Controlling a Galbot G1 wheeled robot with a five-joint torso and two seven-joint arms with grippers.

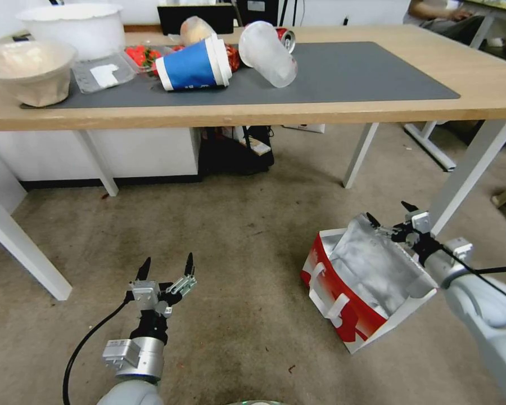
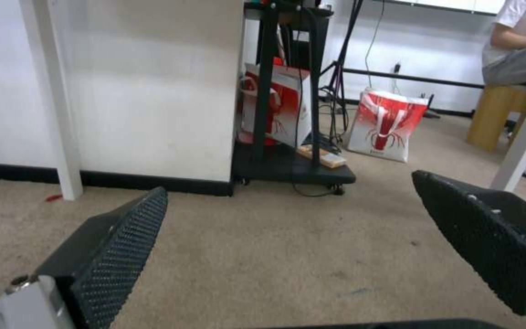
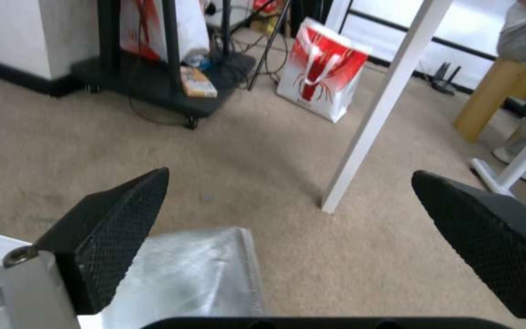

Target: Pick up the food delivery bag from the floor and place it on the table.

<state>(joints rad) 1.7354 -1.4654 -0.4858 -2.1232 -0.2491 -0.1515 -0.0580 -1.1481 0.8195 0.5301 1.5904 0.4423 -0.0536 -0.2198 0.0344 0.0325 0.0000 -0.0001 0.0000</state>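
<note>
The food delivery bag (image 1: 358,284), red and white with a silver foil lining and white strap handles, stands open on the carpeted floor (image 1: 236,253) at the right, beside a white table leg. My right gripper (image 1: 392,215) hovers open over the bag's far top edge; in the right wrist view the foil lining (image 3: 184,274) lies just below the open gripper (image 3: 290,180). My left gripper (image 1: 167,264) hangs open above bare carpet at the lower left, well apart from the bag, and its open gripper (image 2: 287,187) faces forward. The table (image 1: 489,84) with its dark grey mat (image 1: 365,73) spans the top.
On the table lie a tipped blue cup (image 1: 194,64), a clear plastic cup (image 1: 267,53), white bowls (image 1: 28,70), a can and food boxes. White table legs (image 1: 472,169) stand near the bag. A black cart (image 1: 236,149) sits under the table, and another red-white bag (image 3: 321,68) stands farther back.
</note>
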